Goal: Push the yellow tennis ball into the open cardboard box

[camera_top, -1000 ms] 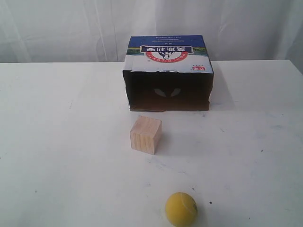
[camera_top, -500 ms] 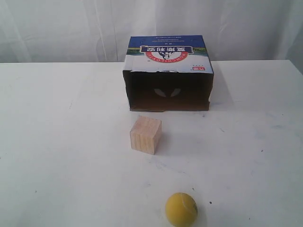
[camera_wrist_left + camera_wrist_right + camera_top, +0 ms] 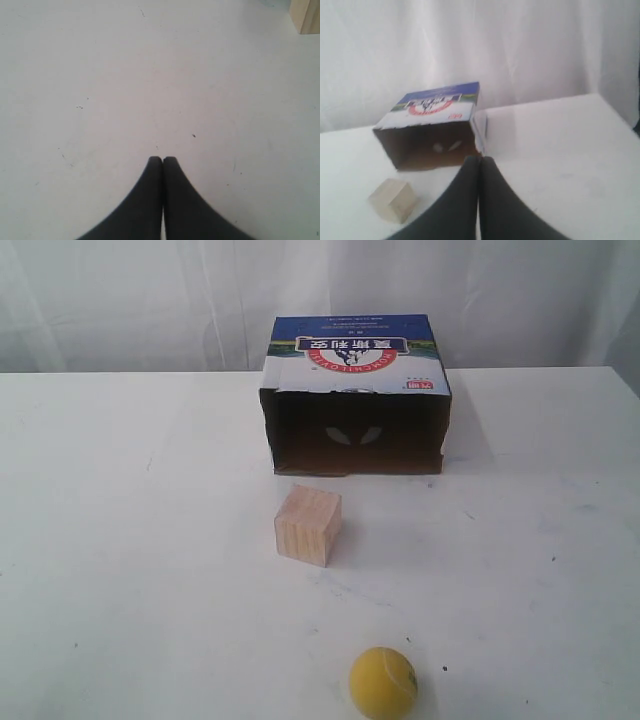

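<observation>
The yellow tennis ball (image 3: 382, 682) rests on the white table near its front edge. Far behind it the open cardboard box (image 3: 355, 400) lies with its dark opening facing the ball; the right wrist view shows the box (image 3: 430, 127) too. Neither gripper appears in the exterior view. My left gripper (image 3: 162, 159) is shut over bare table with nothing between its fingers. My right gripper (image 3: 480, 159) is shut too, also holding nothing, pointing toward the box's corner. The ball is out of both wrist views.
A pale wooden cube (image 3: 308, 525) stands on the table (image 3: 120, 540) between ball and box, slightly left of the ball's line; both wrist views catch the cube (image 3: 393, 200) (image 3: 306, 15). A white curtain (image 3: 150, 300) hangs behind the table.
</observation>
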Available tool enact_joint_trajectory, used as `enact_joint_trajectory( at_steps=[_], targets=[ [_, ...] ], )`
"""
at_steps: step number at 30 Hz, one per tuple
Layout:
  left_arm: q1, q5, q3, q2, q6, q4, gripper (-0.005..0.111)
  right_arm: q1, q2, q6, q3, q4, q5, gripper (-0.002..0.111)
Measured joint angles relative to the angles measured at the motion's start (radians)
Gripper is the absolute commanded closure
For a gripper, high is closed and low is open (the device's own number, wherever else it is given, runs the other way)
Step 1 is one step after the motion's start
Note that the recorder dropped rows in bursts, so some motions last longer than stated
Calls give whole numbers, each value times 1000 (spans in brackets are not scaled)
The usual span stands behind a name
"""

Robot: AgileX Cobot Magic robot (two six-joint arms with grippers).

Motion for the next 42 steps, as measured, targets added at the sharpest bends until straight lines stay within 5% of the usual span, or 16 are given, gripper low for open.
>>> enact_joint_trajectory(
  at_steps=[6, 12, 22, 42],
  targets=[
    [0, 0, 0, 0, 0, 0, 107, 29, 222, -232, -7, 268, 63, 108],
    [0, 0, 0, 0, 0, 0, 107, 206, 693, -412, -107, 346, 83, 108],
    [0, 0, 0, 0, 0, 0, 107, 497, 1141, -448, -151, 354, -102, 108],
    [0, 0, 0, 0, 0, 0, 107, 616, 1384, -448, -151, 354, -144, 108]
  ],
)
